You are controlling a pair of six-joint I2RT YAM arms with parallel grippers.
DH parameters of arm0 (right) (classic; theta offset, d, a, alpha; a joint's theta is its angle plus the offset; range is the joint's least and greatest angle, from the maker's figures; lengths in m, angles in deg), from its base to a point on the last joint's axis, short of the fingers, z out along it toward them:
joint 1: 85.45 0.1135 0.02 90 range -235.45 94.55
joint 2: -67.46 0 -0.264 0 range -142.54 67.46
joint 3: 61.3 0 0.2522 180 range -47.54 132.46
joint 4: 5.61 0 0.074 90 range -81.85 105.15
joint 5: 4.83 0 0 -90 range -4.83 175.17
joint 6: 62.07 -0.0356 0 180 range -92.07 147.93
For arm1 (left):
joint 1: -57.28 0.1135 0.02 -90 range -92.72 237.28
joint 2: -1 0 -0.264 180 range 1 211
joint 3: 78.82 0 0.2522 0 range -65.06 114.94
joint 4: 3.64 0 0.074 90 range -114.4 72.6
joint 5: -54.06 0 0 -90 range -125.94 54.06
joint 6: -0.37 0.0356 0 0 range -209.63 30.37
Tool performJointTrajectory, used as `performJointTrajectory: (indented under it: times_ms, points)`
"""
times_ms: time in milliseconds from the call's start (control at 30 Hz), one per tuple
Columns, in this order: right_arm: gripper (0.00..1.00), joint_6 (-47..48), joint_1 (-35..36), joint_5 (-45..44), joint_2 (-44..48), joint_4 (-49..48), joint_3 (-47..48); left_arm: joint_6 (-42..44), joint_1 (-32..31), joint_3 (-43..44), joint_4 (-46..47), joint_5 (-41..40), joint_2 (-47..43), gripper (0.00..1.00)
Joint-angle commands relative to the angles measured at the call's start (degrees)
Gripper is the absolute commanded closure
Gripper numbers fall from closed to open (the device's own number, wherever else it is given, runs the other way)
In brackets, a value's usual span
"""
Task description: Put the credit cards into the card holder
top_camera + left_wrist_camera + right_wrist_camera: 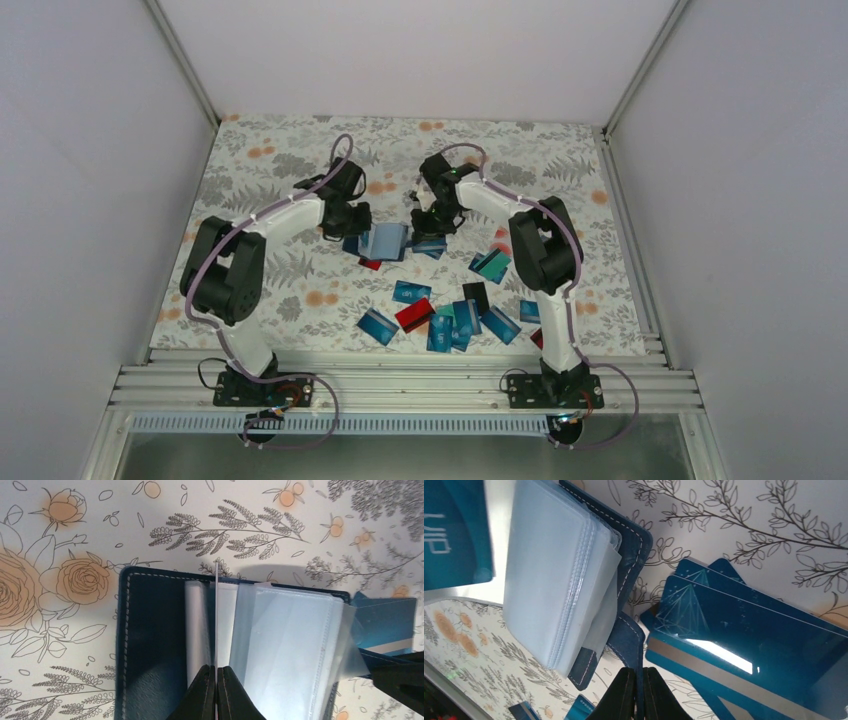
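The navy card holder (385, 242) lies open at the table's middle, its clear sleeves (554, 580) fanned out. My left gripper (216, 672) is shut on a teal credit card seen edge-on over the holder's spine. My right gripper (639, 675) is shut on the edge of the holder's stitched navy cover (631, 545). Blue credit cards (749, 625) lie stacked just beside that cover. A teal card marked VIP (454, 530) shows large at the upper left. More cards, blue (412, 292), red (414, 314) and black (476, 296), are scattered nearer the arm bases.
A floral cloth (270, 290) covers the table. White walls (100, 150) close it in on three sides. An aluminium rail (400, 380) carrying both arm bases runs along the near edge. A dark part of the right arm (400, 677) sits at the holder's right side.
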Motion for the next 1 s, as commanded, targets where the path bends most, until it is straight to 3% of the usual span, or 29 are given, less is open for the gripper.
performJointTrajectory:
  times_ms: [0, 400, 967]
  points:
    - [0.96, 1.5, -0.6, -1.0, 0.0, -2.8, -1.6, 1.8, 1.5, -3.1, 6.8, 5.3, -3.2, 0.98]
    - [0.96, 1.9, -1.0, -1.0, -1.8, -3.8, -2.9, -0.3, 5.2, -13.5, 19.8, 17.5, -5.1, 0.98]
    - [0.96, 1.7, -1.1, -1.3, -4.2, -3.5, -3.0, -1.0, 8.2, -17.0, 24.6, 26.1, -4.7, 0.98]
